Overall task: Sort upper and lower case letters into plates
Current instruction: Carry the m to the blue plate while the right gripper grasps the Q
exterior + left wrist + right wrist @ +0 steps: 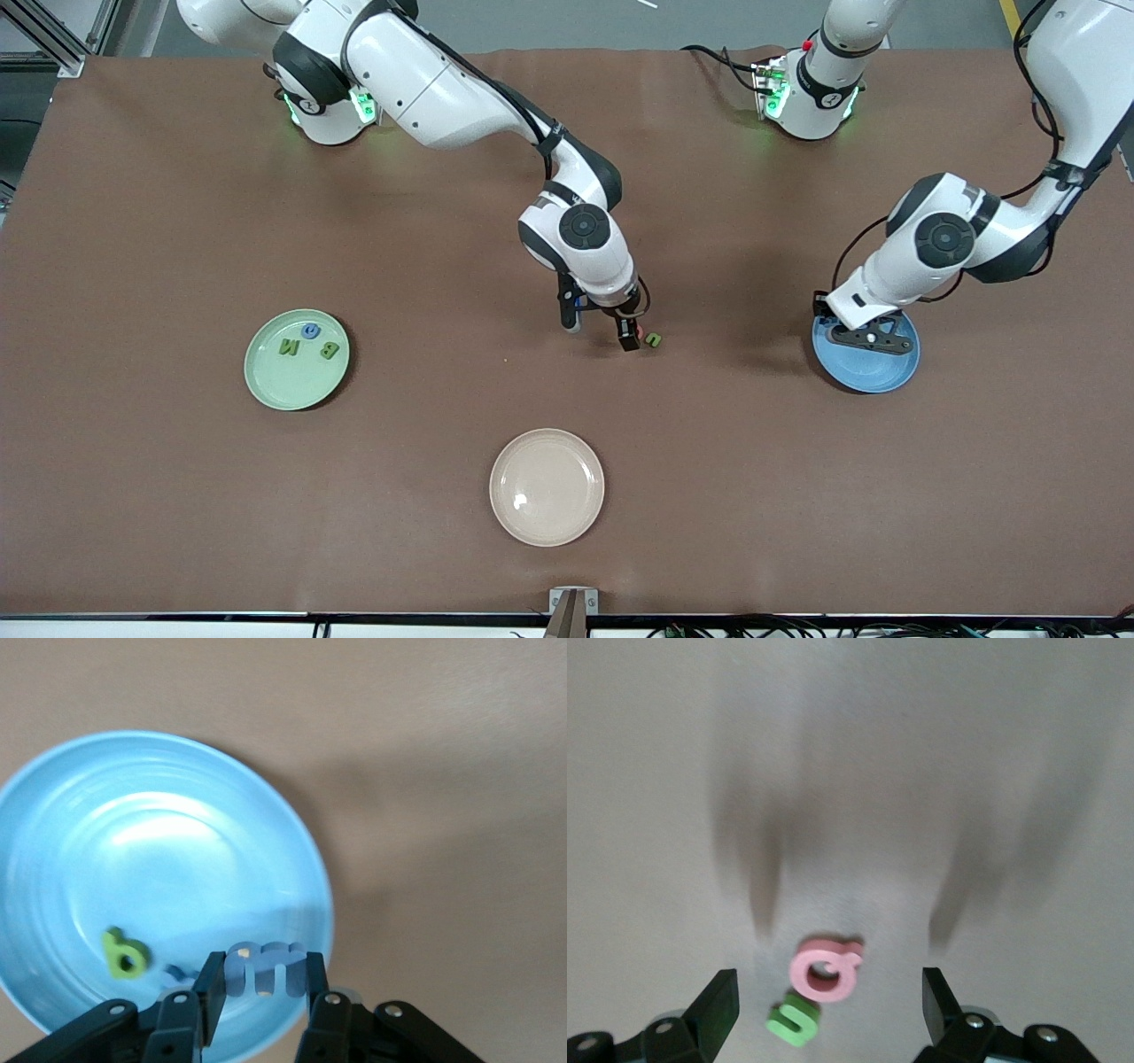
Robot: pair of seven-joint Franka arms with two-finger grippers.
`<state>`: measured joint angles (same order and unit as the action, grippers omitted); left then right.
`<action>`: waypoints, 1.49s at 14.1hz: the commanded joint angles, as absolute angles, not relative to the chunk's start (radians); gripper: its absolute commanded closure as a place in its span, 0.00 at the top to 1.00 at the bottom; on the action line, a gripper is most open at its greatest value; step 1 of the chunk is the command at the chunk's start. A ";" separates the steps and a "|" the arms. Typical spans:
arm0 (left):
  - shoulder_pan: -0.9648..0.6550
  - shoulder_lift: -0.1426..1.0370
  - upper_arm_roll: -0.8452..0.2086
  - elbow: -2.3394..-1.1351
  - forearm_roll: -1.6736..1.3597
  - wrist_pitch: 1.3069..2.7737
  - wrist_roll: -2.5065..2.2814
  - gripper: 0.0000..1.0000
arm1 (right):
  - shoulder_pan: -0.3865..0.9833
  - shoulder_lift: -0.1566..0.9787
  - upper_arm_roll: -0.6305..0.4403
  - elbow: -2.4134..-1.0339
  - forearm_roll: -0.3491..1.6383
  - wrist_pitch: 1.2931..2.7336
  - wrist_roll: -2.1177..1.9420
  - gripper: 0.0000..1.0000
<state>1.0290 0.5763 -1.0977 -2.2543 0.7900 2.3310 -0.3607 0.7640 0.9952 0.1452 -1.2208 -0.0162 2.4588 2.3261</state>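
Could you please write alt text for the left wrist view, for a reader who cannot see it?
The left gripper holds a pale blue letter m between its fingers, over the edge of a bright blue plate on a brown table. A green letter b and a small blue piece lie in the plate.

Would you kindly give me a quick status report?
Left pincer over blue plate, shut on blue letter. Right pincer open, straddling pink letter on table. Green letter touching it.

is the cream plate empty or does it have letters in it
Empty. The cream plate shows only a bare surface in the front view, with no letters on it.
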 commanded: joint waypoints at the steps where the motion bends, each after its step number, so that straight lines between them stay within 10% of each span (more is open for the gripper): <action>1: 1.042 0.630 -1.097 -2.252 0.886 2.359 -0.321 0.18 | 0.775 1.011 0.126 -1.186 -0.023 2.457 2.336 0.92; 15: 1.031 0.727 -1.002 -2.201 1.081 2.414 -0.172 0.19 | 0.805 1.043 0.126 -1.186 -0.023 2.467 2.344 0.73; 17: 1.032 0.723 -1.003 -2.200 1.081 2.414 -0.169 0.44 | 0.804 1.049 0.124 -1.186 -0.023 2.468 2.344 0.71; 19: 1.035 0.715 -1.008 -2.204 1.080 2.414 -0.169 0.99 | 0.804 1.057 0.118 -1.184 -0.023 2.479 2.342 0.70; 21: 1.035 0.712 -1.046 -2.207 1.068 2.408 -0.187 1.00 | 0.805 1.058 0.112 -1.184 -0.023 2.488 2.342 0.64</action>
<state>1.0366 0.7231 -1.0136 -2.2058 1.0592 2.4066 -0.1767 0.7978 1.0264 0.1328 -1.2061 -0.0157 2.4617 2.3269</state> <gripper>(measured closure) 0.405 0.313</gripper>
